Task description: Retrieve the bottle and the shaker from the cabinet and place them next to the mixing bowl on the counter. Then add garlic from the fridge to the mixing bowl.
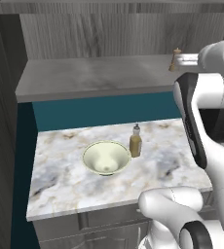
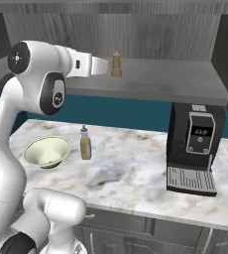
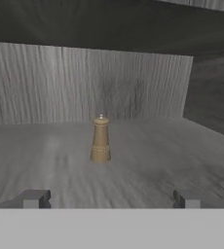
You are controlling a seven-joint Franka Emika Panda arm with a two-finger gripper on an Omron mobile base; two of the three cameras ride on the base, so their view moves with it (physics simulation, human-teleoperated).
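Hand view looks straight along the gripper at one shaker, which stands upright on the grey shelf of the cabinet, centred between the two finger tips but farther back, with bare shelf between it and them. The jaws stand wide apart and hold nothing.

From the right base view, the arm reaches level into the cabinet and its hand ends just beside the shaker, not touching it as far as I can see. From the left base view, the shaker peeks out just past the arm's white body at the shelf's right end.

Down on the counter there is one bottle, upright, standing just beside the rim of the one mixing bowl, to the bowl's right; whether they touch I cannot tell. The bowl looks bare inside. One dark coffee machine sits on the counter well to the right of the bottle.
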